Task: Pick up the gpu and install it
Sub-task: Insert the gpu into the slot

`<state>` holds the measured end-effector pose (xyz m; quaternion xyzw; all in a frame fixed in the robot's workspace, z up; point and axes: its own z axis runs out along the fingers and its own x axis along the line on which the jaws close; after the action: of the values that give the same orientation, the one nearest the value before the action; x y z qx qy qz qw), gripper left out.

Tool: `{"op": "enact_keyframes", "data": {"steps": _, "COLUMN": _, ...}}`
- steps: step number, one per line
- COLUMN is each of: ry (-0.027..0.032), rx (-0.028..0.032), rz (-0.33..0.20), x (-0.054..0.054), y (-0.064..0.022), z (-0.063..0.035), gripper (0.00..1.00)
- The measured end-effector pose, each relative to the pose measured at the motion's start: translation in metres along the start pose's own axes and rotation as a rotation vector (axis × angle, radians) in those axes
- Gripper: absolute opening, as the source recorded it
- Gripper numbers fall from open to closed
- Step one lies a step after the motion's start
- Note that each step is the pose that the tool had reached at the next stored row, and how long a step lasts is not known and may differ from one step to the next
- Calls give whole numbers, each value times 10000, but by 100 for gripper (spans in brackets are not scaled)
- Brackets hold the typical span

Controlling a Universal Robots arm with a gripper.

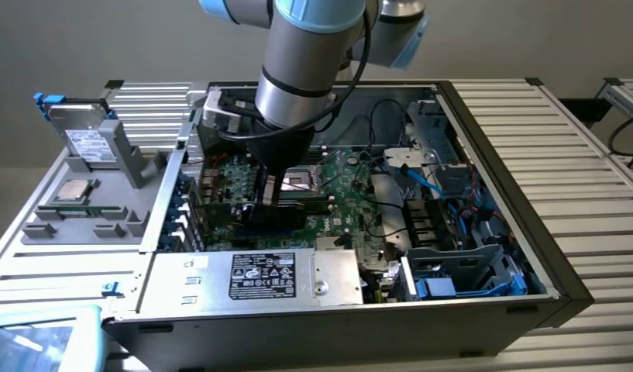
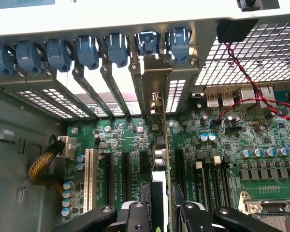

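Observation:
The gpu (image 2: 163, 145) stands edge-on over the green motherboard (image 2: 125, 140), running from between my fingers up to the rear slot brackets. Its metal bracket (image 2: 157, 77) sits in line with the row of blue latches (image 2: 118, 48). My gripper (image 2: 162, 215) is shut on the card, one black finger on each face. In the exterior view the gripper (image 1: 263, 203) reaches down into the open computer case, low over the motherboard (image 1: 342, 190), with the dark card (image 1: 295, 208) below it. Whether the card's edge is fully down in its slot I cannot tell.
Black expansion slots (image 2: 126, 176) and a white slot (image 2: 89, 179) lie beside the card. The processor socket (image 1: 295, 182) is close by. Red and black wires (image 2: 246, 82) cross the rear ports. A power supply (image 1: 259, 277) fills the case front; a hard drive (image 1: 84, 139) stands outside.

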<state>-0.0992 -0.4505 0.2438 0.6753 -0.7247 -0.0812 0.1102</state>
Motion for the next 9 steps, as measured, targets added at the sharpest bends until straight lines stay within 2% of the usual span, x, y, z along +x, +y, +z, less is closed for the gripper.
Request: {"op": "enact_keyframes", "data": {"steps": 9, "ry": -3, "rx": 1, "rz": -1, "x": 0, "y": -1, "z": 2, "gripper": 27}}
